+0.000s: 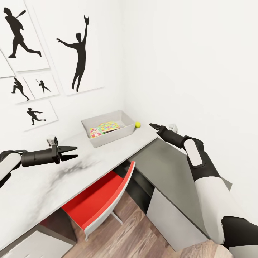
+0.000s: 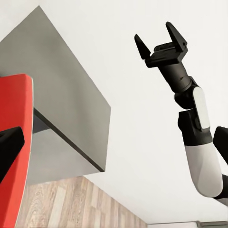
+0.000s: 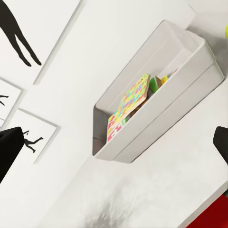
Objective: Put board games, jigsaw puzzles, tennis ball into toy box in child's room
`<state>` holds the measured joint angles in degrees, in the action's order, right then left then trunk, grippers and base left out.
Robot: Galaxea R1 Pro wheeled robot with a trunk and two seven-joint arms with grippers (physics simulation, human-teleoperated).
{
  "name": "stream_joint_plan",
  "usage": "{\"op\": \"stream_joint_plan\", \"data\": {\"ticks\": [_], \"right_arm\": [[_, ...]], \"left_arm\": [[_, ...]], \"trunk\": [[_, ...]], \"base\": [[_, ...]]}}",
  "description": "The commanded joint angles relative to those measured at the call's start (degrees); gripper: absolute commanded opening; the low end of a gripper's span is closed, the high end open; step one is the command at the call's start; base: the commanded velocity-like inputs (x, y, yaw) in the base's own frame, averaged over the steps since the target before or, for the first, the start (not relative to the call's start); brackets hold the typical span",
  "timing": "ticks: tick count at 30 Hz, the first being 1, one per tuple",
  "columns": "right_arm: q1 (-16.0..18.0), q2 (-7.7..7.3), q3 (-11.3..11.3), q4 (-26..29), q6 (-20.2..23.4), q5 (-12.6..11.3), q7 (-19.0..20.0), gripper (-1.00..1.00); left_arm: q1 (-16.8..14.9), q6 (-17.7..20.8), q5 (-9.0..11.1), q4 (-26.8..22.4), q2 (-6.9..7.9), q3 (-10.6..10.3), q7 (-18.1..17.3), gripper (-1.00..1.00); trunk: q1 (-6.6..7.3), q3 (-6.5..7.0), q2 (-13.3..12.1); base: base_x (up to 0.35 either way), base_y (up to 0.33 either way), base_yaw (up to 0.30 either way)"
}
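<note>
The light-grey toy box (image 1: 94, 140) stands on the table (image 1: 43, 182) against the wall. Inside it lies a bright jigsaw puzzle (image 1: 109, 126) with a red, green and yellow board game (image 1: 95, 133) beside it. The tennis ball (image 1: 137, 124) rests on the tabletop just right of the box. My right gripper (image 1: 154, 126) hovers open and empty a little right of the ball; the left wrist view shows this right gripper (image 2: 160, 40) with its fingers apart. Over the near tabletop my left gripper (image 1: 73, 152) is open and empty. The right wrist view has the toy box (image 3: 166, 109), puzzle (image 3: 133, 97) and ball (image 3: 226, 31). The bed is out of view.
A red-and-white swivel chair (image 1: 98, 202) is tucked under the table between my arms. The lower dark-grey desk section (image 1: 166, 168) with its white cabinet door (image 1: 172, 224) lies under my right arm. Baseball silhouette pictures (image 1: 77, 50) hang on the wall. Wood floor (image 1: 136, 236) is below.
</note>
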<state>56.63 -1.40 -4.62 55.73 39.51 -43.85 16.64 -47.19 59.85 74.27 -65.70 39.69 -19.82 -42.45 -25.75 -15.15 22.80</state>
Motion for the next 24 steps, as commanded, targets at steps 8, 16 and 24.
{"op": "stream_joint_plan", "data": {"ticks": [8,16,24], "right_arm": [[0.1,0.05,0.2,0.1,0.5,0.1,-1.0,1.0],[0.4,1.02,0.4,0.7,8.9,-0.1,-23.4,1.0],[0.2,0.5,0.4,5.3,11.8,-0.9,-33.9,1.0]], "left_arm": [[-0.1,0.1,-0.1,0.0,-0.13,-0.2,-0.3,1.0],[-0.1,0.1,-0.1,0.0,-0.14,-0.2,-0.3,1.0],[-0.1,0.1,0.0,0.0,-0.06,-0.1,-0.3,1.0]], "trunk": [[-0.03,-0.11,0.1],[-0.03,-0.11,0.1],[-0.03,-0.11,0.1]], "base": [[0.0,-0.002,0.0],[0.0,0.0,0.0],[0.034,-0.076,0.0]]}}
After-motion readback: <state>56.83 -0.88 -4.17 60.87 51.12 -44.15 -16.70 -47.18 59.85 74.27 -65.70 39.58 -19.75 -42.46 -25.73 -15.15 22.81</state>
